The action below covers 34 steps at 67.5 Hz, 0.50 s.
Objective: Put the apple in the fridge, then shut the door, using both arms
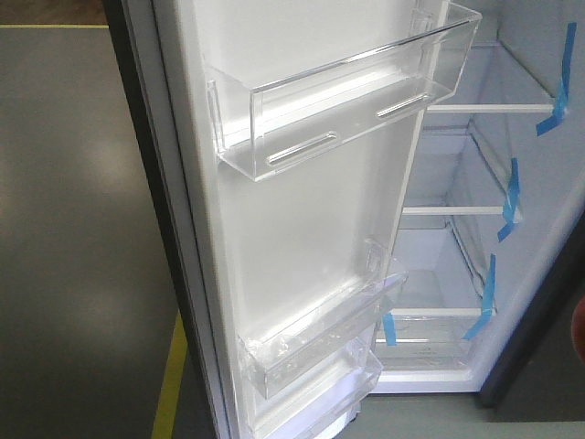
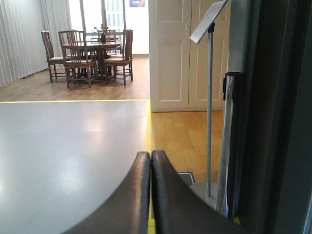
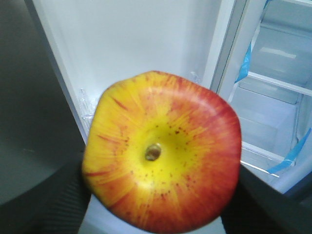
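Fridge is open in front of me, white inside, with the door swung wide and its white lining facing the front camera. There is one clear bin high on the door and more bins low down. Shelves carry blue tape on their right ends. Apple is not in the fridge: it sits in the right gripper, in front of the opening, with door lining behind it on the left and shelves behind on the right. The stem dimple points straight at the wrist camera, so I read the core axis as running along the gripper's line toward the fridge. It's yellow round the dimple and red toward the rim. Black fingers press on its lower left and lower right flanks, so the jaws are spread to apple width and clamped on it. Left gripper has its fingertips pressed together with nothing between them, and it looks out over grey floor.
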Available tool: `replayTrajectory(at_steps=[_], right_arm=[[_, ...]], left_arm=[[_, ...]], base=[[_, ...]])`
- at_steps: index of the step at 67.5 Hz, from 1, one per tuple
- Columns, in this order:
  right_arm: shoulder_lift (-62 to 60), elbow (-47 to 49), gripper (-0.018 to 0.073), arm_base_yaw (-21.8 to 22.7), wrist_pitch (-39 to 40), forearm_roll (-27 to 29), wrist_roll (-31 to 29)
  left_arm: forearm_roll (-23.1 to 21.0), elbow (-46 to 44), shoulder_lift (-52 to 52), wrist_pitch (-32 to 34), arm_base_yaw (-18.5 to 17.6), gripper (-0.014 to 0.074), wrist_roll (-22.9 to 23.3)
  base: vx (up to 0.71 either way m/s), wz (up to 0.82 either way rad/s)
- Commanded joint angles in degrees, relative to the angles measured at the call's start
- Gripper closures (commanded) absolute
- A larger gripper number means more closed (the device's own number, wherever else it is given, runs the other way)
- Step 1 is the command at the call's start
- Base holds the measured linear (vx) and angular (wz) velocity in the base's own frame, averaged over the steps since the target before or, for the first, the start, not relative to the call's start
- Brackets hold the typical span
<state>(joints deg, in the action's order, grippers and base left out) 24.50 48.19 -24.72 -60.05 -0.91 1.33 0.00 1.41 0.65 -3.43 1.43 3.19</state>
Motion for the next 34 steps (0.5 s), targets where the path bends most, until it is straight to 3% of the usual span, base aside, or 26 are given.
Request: replayTrajectory(at_steps=[1, 34], right_arm=[[0.6, 1.5, 0.0199, 0.1, 4.6, -0.1, -0.5], [0.6, 1.5, 0.0199, 0.1, 4.6, -0.1, -0.5]], left_arm=[[-0.4, 1.6, 0.9, 4.3, 0.0, 0.0603, 0.5], [-0.4, 1.6, 0.9, 4.3, 0.0, 0.0603, 0.5]], base=[[0.00, 0.00], [0.00, 0.00]])
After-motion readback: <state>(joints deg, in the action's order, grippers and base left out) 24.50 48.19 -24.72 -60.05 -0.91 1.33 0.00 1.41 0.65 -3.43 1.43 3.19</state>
